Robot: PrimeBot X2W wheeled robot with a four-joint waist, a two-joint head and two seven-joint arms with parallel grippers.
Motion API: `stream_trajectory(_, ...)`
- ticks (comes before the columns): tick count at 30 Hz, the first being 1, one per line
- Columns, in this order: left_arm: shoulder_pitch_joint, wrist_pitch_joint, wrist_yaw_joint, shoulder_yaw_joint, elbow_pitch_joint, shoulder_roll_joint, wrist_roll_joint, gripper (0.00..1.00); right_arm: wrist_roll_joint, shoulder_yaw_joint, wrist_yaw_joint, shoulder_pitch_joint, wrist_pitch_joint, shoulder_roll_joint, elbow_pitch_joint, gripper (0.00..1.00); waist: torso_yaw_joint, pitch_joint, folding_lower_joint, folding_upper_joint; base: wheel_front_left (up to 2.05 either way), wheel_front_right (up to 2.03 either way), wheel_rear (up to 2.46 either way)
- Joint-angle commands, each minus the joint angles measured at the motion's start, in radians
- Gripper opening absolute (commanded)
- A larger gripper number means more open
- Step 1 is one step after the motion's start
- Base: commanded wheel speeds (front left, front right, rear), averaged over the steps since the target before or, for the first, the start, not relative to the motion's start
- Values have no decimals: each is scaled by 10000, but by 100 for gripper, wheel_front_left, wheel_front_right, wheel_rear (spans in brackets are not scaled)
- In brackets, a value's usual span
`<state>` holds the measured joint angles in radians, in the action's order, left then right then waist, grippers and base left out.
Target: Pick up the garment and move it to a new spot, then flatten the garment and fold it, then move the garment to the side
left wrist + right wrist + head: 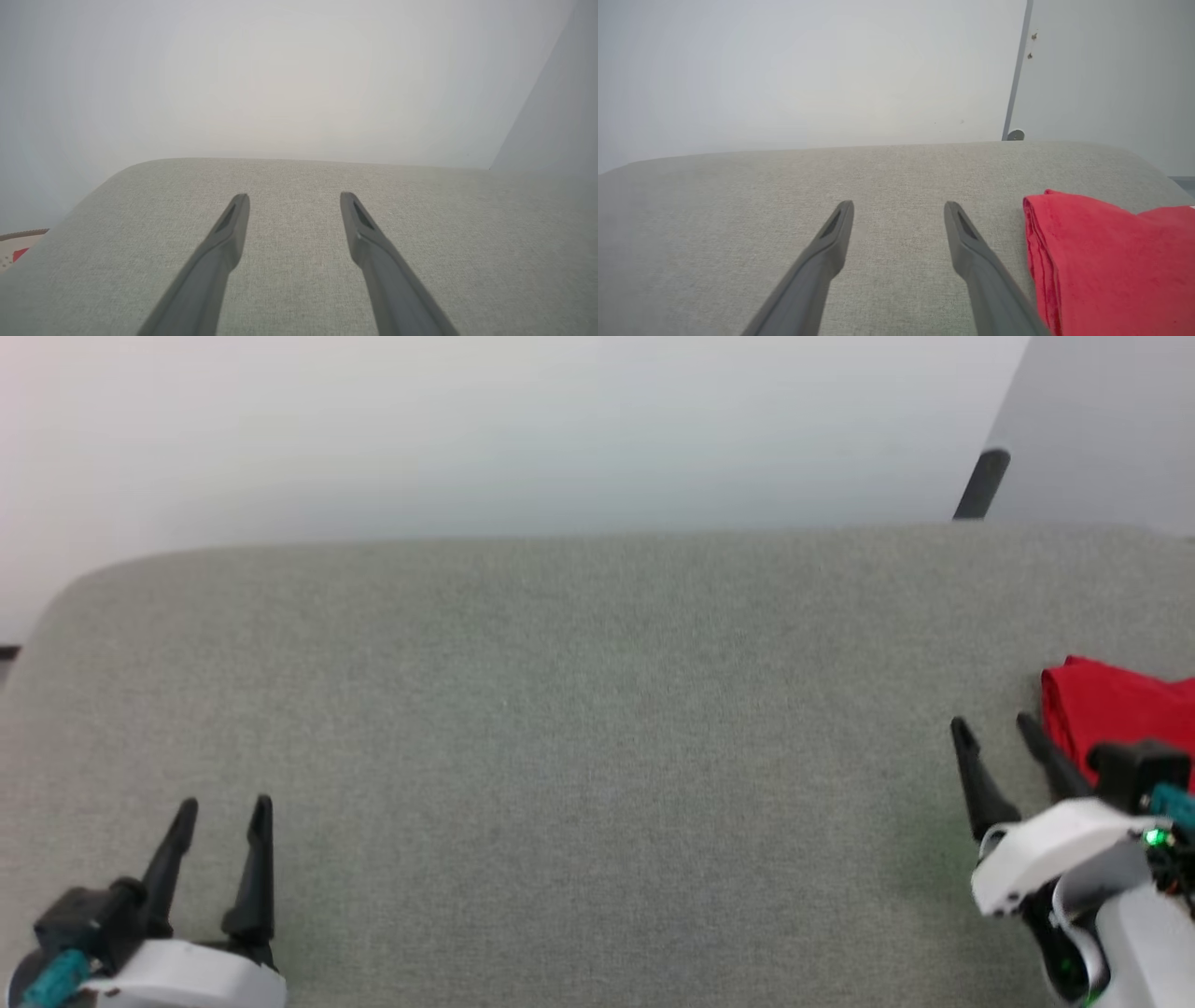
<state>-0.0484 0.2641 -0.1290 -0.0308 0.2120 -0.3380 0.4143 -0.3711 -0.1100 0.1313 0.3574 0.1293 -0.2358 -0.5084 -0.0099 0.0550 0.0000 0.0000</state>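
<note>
Judging by how it lies, the red soft-fabric garment [1116, 709], folded into a compact stack, sits at the right edge of the grey fabric-covered table [597, 709]. The picking up, flattening, folding and moving aside therefore look done, with nothing evidently left. There is one garment and two grippers. The left gripper [227, 803] and right gripper [991, 721] both hover empty with fingers spread, the right one just beside the garment.
</note>
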Motion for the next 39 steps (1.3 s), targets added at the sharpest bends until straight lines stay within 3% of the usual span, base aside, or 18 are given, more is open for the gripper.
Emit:
stream_trajectory(1,167,-10,-17,-30,33,51,-93,100,-39,-39,-11,-292,124,38,216,100,89,-368,0,0,0,0,0)
stream_trajectory(8,677,-10,-21,-203,-14,285,-261,100,24,195,-11,-1461,190,234,1448,100,95,-649,0,0,0,0,0)
stream_trajectory(29,2137,-10,-3,-243,-1552,701,-404,100,474,1948,-11,-4471,-1027,1122,5257,100,362,-933,0,0,0,0,0)
stream_trajectory(39,2423,-149,125,-169,-1919,734,-259,100,538,2247,-11,-4965,-1403,1388,6055,100,425,-993,0,0,0,0,0)
